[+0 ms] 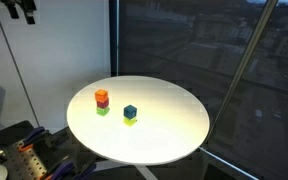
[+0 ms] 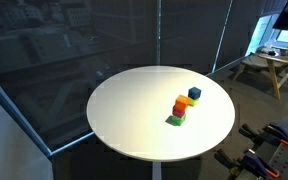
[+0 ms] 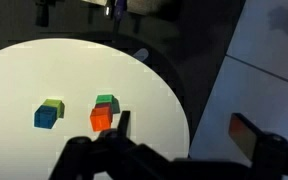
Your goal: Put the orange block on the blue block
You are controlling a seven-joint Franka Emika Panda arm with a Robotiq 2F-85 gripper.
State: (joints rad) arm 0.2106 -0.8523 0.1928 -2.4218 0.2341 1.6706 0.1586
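Observation:
The orange block (image 1: pixel 102 95) sits on top of a small stack with a magenta-red cube and a green cube, on the round white table (image 1: pixel 174 140). It also shows in an exterior view (image 2: pixel 181 102) and in the wrist view (image 3: pixel 101 120). The blue block (image 1: pixel 130 111) rests on a yellow-green cube a short way from the stack. It also shows in an exterior view (image 2: pixel 194 93) and in the wrist view (image 3: pixel 46 117). My gripper (image 3: pixel 184 132) is open and empty, high above the table and off to one side of both blocks. It shows at the top edge in both exterior views (image 1: pixel 22 8) (image 2: pixel 287 15).
Dark window panes stand close behind the table (image 2: pixel 104 100). A wooden chair (image 2: pixel 269 65) is at the back. A pegboard and gear (image 1: pixel 19 155) sit low beside the table. The green cube (image 3: pixel 107 101) lies just behind the orange block in the wrist view.

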